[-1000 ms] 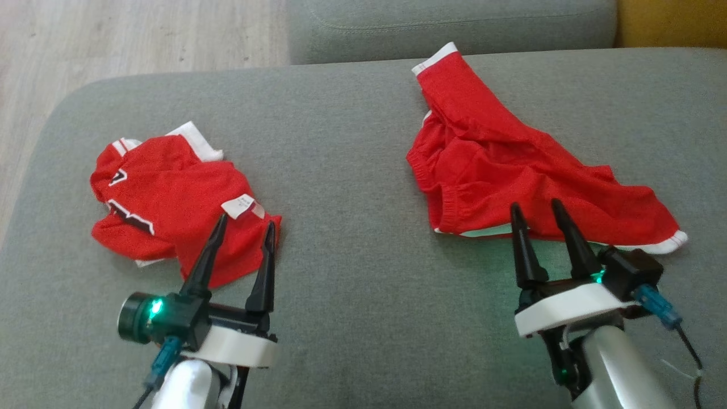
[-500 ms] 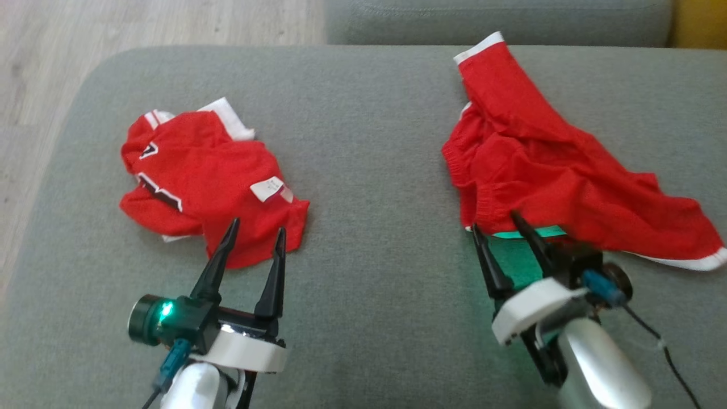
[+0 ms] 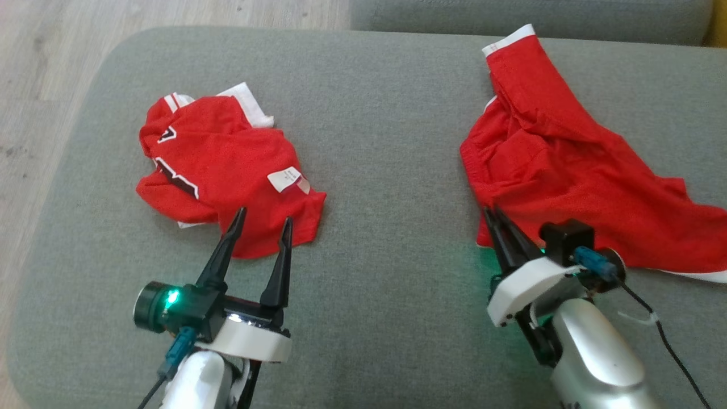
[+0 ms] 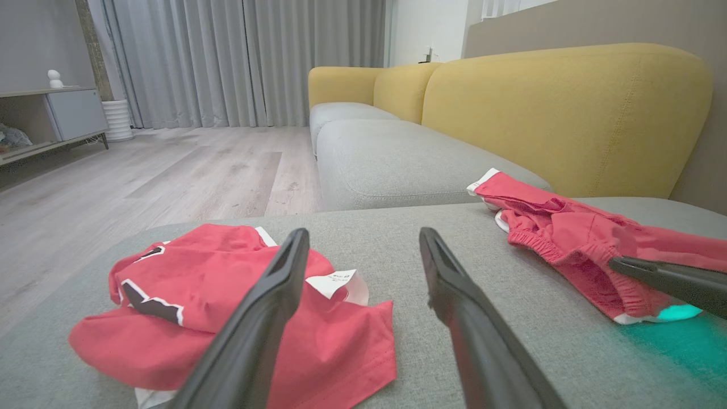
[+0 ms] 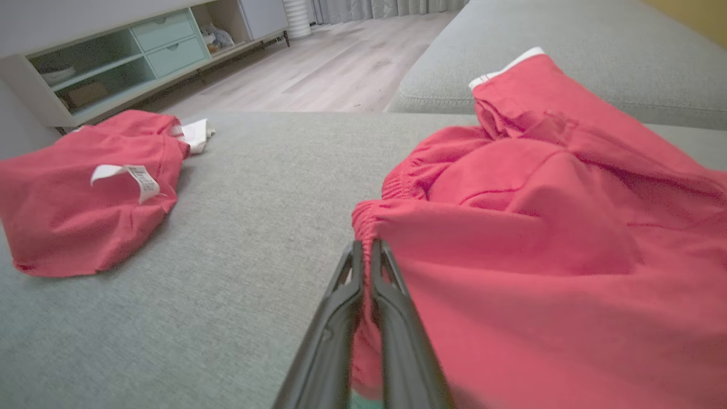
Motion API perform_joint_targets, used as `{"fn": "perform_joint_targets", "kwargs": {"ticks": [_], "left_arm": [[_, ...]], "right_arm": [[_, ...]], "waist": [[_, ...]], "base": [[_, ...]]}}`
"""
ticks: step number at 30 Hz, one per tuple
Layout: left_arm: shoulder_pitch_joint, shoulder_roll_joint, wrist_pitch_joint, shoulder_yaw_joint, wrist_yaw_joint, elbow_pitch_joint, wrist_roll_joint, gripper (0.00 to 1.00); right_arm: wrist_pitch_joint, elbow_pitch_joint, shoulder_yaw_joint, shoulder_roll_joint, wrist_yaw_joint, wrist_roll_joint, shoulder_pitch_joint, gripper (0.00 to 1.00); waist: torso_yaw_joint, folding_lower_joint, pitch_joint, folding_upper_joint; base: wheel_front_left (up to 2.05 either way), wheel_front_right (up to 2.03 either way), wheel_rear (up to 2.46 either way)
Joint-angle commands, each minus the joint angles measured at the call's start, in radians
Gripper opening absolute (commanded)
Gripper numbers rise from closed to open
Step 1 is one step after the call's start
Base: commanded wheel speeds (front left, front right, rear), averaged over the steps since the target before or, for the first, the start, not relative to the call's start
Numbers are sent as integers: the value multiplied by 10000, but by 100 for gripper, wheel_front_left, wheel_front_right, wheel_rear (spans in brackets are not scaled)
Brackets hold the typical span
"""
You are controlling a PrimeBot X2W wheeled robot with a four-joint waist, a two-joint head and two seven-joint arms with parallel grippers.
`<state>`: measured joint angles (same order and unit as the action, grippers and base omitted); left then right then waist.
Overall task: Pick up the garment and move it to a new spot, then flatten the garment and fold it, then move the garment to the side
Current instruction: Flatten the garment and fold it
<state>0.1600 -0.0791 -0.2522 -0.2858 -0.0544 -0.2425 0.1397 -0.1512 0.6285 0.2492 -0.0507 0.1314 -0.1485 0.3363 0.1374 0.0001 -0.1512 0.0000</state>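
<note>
Work surface: a broad grey woven-fabric sofa cushion (image 3: 386, 102) with rounded corners. A pale wood-plank floor (image 3: 34, 85) lies beyond its left edge. In the left wrist view a mustard-yellow upholstered sofa back (image 4: 568, 113) stands behind the seating.

Task item: the crumpled red fabric shorts (image 3: 568, 170), with white hem trim and a gathered elastic waistband, lie on the right half of the cushion. They spread from its far edge towards the near right, with one white-trimmed leg pointing away from the robot.

Second item: a smaller rumpled red jersey (image 3: 227, 165), with white trim and black-and-white markings, lies on the left half, well apart from the shorts.

Tools: the right gripper (image 3: 493, 218) has its two dark fingers pressed together. The right wrist view shows them pinching the gathered waistband edge at the shorts' near left corner. That corner is still on the cushion.

The left gripper (image 3: 264, 216) has its fingers spread wide and holds nothing. Its tips sit at the jersey's near edge; contact cannot be told.

Detail: a small white rectangular care label (image 3: 288, 180) lies on the jersey's upper side, towards its right edge.
</note>
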Motion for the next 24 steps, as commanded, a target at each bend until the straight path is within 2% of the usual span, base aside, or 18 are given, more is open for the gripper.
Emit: {"fn": "perform_joint_targets", "kwargs": {"ticks": [1, 8, 12, 17, 20, 24], "left_arm": [[346, 15, -95, 378, -19, 289, -74, 100], [192, 45, -95, 465, -9, 268, -101, 100], [53, 53, -95, 551, -4, 280, -117, 100], [-100, 44, -95, 635, -7, 321, -139, 100], [-179, 51, -95, 651, 2, 383, -161, 100], [-126, 72, -95, 582, -44, 443, -196, 100]], "right_arm": [[-178, -293, 295, 5, -7, -94, 389, 0], [-24, -748, 1550, 5, -7, -1092, 287, 0], [429, -1347, 2506, 5, -7, -1813, -36, 0], [872, -2049, 3196, 5, -7, -2227, -441, 0], [1039, -2294, 3162, 5, -7, -2172, -557, 0], [1134, -2238, 2418, 5, -7, -1736, -332, 0]], "waist": [[-42, -1, 52, 0], [-314, -1, 438, 0], [-477, -1, 720, 0], [-554, -1, 898, 0], [-559, -1, 909, 0], [-450, -1, 707, 0]], "base": [[0, 0, 0], [0, 0, 0], [0, 0, 0], [0, 0, 0], [0, 0, 0], [0, 0, 0]]}}
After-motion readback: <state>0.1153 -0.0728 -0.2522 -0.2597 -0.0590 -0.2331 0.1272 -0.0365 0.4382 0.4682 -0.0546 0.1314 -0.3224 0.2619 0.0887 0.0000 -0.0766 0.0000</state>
